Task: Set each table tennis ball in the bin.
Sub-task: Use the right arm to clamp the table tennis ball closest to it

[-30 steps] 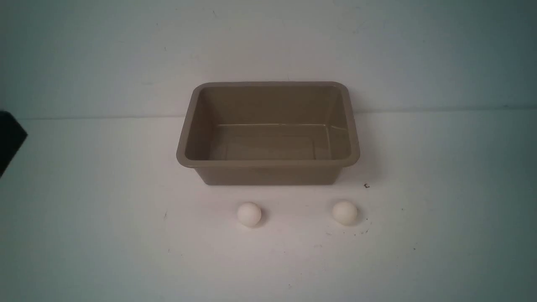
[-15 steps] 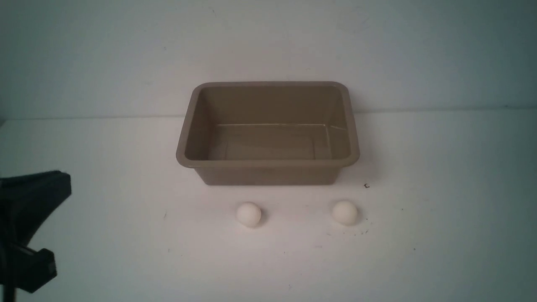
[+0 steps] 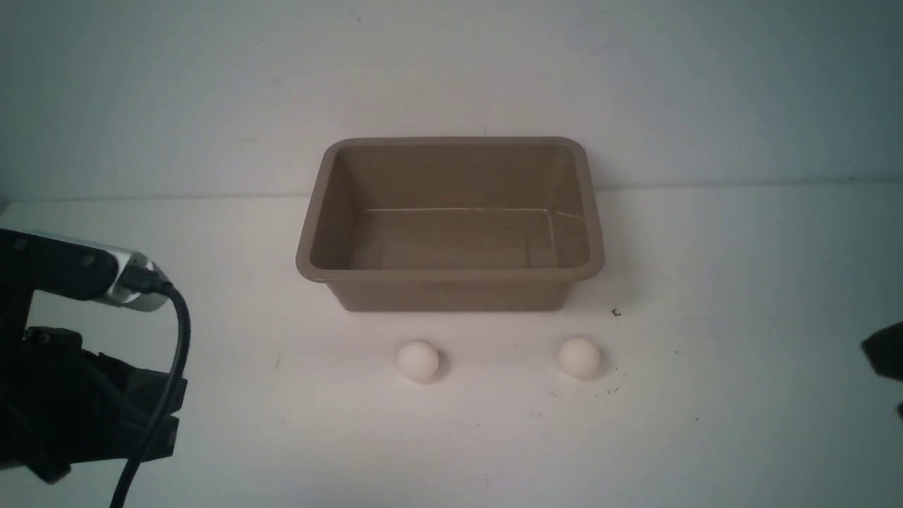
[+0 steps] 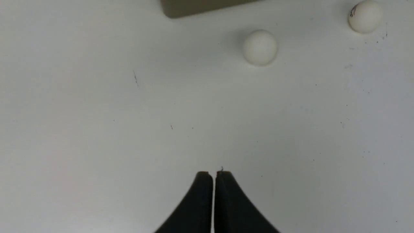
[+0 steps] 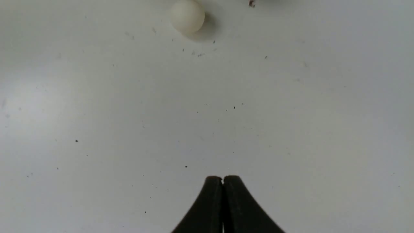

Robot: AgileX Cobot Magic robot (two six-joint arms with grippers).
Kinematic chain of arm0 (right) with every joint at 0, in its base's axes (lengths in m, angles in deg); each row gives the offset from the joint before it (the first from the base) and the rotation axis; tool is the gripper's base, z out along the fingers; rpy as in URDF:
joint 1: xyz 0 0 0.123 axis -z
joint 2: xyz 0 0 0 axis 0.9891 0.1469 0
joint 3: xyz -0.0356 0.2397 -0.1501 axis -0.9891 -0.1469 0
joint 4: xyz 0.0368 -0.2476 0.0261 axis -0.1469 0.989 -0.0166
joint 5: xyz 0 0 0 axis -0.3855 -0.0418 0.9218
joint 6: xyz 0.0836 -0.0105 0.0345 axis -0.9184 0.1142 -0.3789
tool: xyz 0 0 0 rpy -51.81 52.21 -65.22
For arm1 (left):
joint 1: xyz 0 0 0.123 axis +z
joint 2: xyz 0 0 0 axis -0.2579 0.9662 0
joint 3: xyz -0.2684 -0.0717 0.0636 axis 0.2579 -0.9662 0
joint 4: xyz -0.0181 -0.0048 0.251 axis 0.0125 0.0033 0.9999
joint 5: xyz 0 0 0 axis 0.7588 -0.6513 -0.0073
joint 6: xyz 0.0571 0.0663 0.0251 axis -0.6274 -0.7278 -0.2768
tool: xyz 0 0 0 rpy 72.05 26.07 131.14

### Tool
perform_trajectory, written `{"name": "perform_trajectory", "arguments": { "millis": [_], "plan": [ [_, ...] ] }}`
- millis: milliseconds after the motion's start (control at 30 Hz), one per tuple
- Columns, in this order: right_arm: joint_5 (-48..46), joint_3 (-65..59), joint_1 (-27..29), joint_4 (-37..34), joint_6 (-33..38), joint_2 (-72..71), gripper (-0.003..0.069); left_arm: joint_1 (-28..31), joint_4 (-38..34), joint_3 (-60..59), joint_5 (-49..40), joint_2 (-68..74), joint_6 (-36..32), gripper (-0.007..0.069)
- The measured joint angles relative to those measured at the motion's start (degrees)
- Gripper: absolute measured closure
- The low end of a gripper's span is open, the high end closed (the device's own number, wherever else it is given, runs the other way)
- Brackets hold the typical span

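Note:
The taupe-brown bin [image 3: 451,276] stands empty at the table's middle; a corner of it shows in the left wrist view [image 4: 194,6]. Two off-white table tennis balls lie in front of it: the left ball [image 3: 418,361] [image 4: 260,48] and the right ball [image 3: 580,358] [image 4: 365,16] [image 5: 187,16]. My left gripper [image 4: 213,173] is shut and empty over bare table, well short of the left ball. My right gripper [image 5: 223,178] is shut and empty, well short of the right ball. In the front view the left arm [image 3: 77,367] shows at the far left and the right arm [image 3: 885,356] just enters at the right edge.
The white table [image 3: 741,423] carries small dark specks and a tiny mark [image 3: 616,312] by the bin's right front corner. A pale wall rises behind the bin. A black cable [image 3: 166,388] hangs from the left arm.
My left arm has come further into the front view, rightward and down. My right arm has just appeared at the right edge. Bin and balls have not moved.

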Motion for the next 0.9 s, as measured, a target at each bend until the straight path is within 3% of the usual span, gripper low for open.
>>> {"name": "perform_trajectory", "arguments": {
  "millis": [200, 300, 533, 667, 900],
  "plan": [
    [5.2, 3.4, -10.7, 11.9, -16.4, 15.6, 0.0671, 0.0, 1.2, 4.5, 0.5, 4.9, -0.1, 0.0629],
    [8.0, 8.4, -11.9, 12.8, -19.9, 21.1, 0.0669, -0.1, 1.5, 4.9, 0.5, 6.0, -0.1, 0.0629],
    [9.5, 16.4, -11.7, 9.8, -18.1, 25.9, 0.0648, -2.7, 2.1, 4.9, 0.2, 6.1, -0.4, 0.0629],
    [9.4, 20.5, -11.3, 6.6, -14.6, 29.1, 0.0592, -6.5, 4.0, 4.9, 0.1, 6.1, -1.3, 0.0629],
    [8.5, 21.7, -9.7, 5.1, -13.9, 32.1, 0.0400, -7.4, 5.6, 4.9, -0.4, 6.1, -1.2, 0.0629]
  ]
}}
